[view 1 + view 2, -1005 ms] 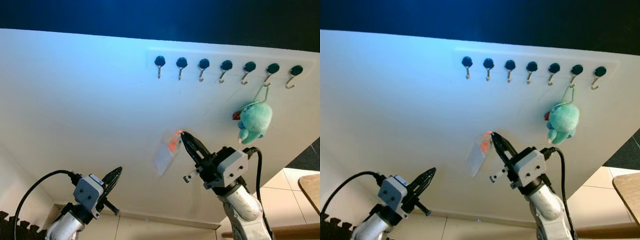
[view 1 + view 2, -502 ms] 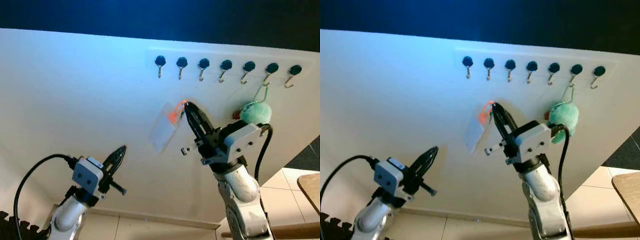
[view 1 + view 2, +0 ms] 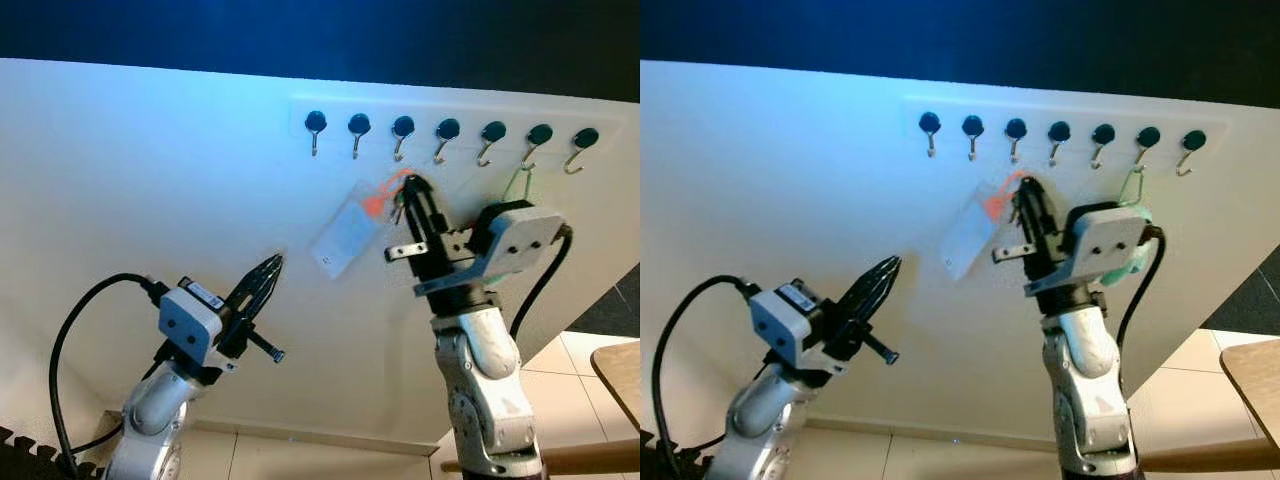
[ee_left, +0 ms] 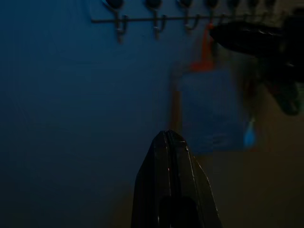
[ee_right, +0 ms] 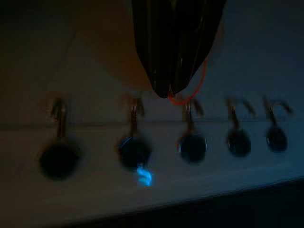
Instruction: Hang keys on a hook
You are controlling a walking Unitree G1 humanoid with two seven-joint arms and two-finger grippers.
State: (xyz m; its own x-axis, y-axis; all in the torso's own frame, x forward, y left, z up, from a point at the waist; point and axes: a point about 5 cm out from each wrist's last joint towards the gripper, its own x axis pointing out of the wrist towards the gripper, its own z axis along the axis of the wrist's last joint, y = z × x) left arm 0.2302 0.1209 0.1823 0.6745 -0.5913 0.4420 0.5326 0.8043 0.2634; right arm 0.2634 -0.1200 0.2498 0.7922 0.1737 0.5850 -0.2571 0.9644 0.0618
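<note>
1. Pinched shut, my right gripper (image 3: 412, 190) holds the thin orange loop (image 3: 385, 192) of the pale rectangular key tag (image 3: 346, 243).
2. Risen since a second ago, loop nears the upper-centre row of small metal hooks (image 3: 398, 150).
3. Left gripper (image 3: 268, 275), closed and empty, rises at lower left.

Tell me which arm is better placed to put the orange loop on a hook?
The right. Its tool is shut on the orange loop just below the third hook. The left tool is lower, apart from the hooks, and holds nothing.
</note>
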